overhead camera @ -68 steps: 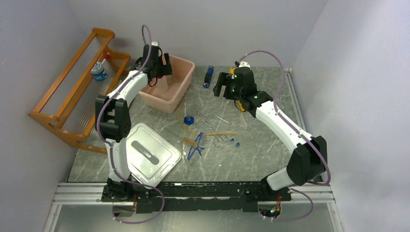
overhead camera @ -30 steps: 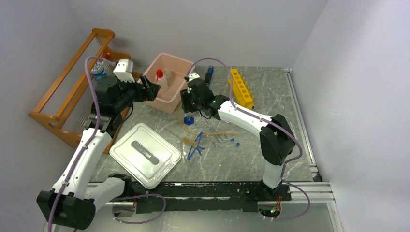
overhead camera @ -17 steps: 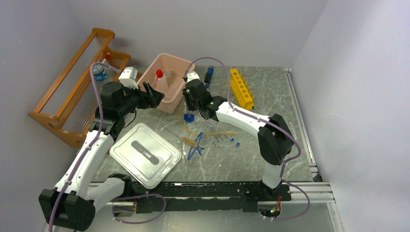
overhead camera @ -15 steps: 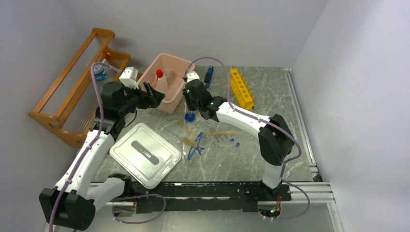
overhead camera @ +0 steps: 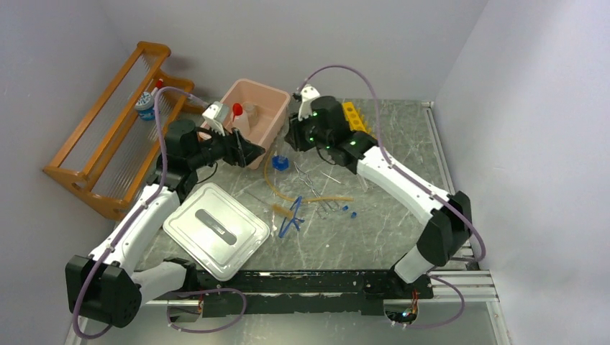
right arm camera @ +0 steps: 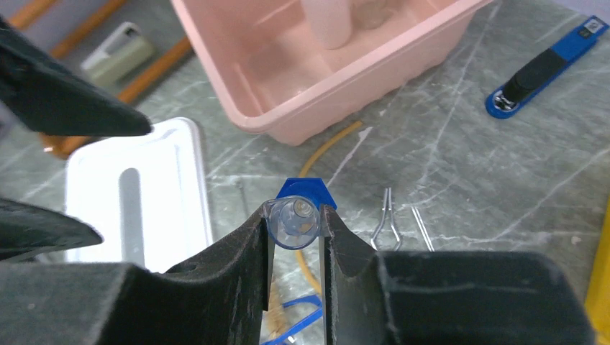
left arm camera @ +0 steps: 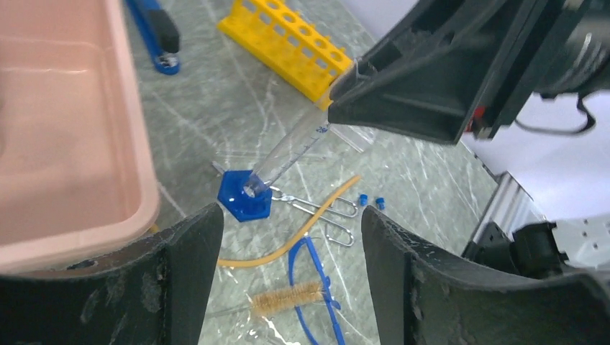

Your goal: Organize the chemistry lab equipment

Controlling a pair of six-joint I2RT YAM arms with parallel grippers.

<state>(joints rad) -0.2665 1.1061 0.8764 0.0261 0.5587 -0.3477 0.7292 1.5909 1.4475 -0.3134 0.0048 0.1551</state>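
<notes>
clear tube point(right arm camera: 291, 215): graduated, with a blue hexagonal foot point(left arm camera: 244, 195); tilted, mouth end up in the grip, foot low over the desk point(overhead camera: 360, 237)
right pincer point(right arm camera: 295, 224): clamped on the clear tube just below its mouth, one finger on each side
tube relative to pincer: it runs out from between the fingertips, down and away toward the pink tub point(overhead camera: 267, 131); the foot hangs just beside the tub's near wall
foot and desk: cannot tell whether they touch
left pincer point(left arm camera: 290, 212): jaws apart, held off the desk at the tub's near corner, facing the tube's foot and well short of it
squeeze bottle point(overhead camera: 239, 118): white with a red cap, upright inside the tub
on the desk near the foot: tan hose point(left arm camera: 309, 230), metal tools point(left arm camera: 316, 210), blue tongs point(overhead camera: 293, 215), two small blue caps point(left arm camera: 363, 199)
yellow rack point(left arm camera: 295, 47): on the desk beyond the tube
lid point(overhead camera: 216, 230): flat on the desk, near the left arm
</notes>
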